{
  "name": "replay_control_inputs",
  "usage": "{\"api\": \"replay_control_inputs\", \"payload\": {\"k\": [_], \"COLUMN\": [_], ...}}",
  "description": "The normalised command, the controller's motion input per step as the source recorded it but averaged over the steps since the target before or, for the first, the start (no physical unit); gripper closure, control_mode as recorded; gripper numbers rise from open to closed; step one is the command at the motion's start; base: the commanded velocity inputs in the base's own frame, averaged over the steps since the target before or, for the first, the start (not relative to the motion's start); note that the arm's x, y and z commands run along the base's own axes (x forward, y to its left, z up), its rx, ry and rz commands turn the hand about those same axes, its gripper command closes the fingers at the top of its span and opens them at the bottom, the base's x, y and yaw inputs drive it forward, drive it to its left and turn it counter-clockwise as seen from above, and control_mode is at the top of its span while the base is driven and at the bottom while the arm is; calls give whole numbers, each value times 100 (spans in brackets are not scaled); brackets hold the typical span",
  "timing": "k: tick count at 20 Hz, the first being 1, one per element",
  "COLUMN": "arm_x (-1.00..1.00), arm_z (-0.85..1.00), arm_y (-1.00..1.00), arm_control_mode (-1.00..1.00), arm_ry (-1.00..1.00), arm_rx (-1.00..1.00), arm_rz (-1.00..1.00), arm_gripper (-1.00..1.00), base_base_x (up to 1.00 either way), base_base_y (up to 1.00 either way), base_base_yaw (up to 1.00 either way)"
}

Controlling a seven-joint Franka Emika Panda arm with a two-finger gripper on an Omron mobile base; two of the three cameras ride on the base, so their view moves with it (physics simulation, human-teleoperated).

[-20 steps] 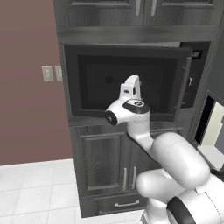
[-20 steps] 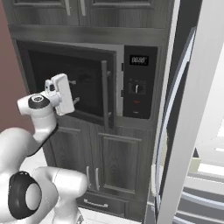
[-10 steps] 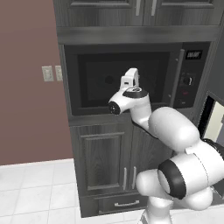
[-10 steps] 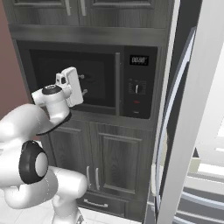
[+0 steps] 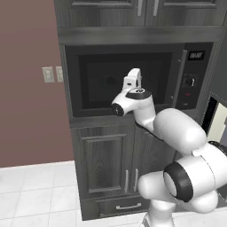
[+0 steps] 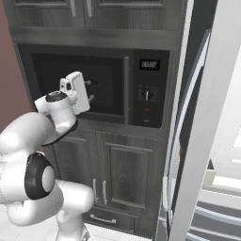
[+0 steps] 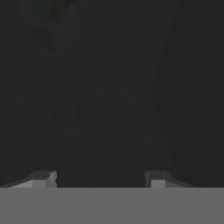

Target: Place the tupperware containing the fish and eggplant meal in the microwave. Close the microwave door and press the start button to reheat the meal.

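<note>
The microwave is set into dark grey cabinetry, and the microwave door stands shut, its bar handle next to the control panel. My gripper is at the door glass, left of the handle and the dial. In the hand view my gripper is open, fingertips apart with nothing between them, close to the dark glass. A faint boxy outline shows through it; I cannot tell if that is the tupperware. The meal is hidden.
Grey cabinet doors sit below the microwave and more above it. A white fridge door stands open at the right. A maroon wall with switches is at the left, over a white tile floor.
The microwave door, ajar a second ago, has swung shut. My hand has moved right and up along the door glass with it.
</note>
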Motion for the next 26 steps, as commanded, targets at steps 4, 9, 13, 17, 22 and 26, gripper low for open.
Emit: {"api": "replay_control_inputs", "payload": {"k": [4, 9, 13, 17, 22, 26], "arm_x": [-12, -63, -82, -98, -82, -53], "arm_z": [3, 27, 36, 33, 28, 15], "arm_y": [0, 0, 0, 0, -8, -14], "arm_control_mode": [-100, -100, -100, -100, -100, -100], "arm_ry": [7, 3, 0, 0, 1, 0], "arm_rx": [0, 2, 10, 17, 32, 53], "arm_rz": [6, 9, 10, 4, -1, -8], "arm_gripper": [-100, -100, -100, -100, -100, -100], "base_base_x": [0, 0, 0, 0, 0, 0], "base_base_y": [0, 0, 0, 0, 0, 0], "base_base_yaw": [0, 0, 0, 0, 0, 0]}}
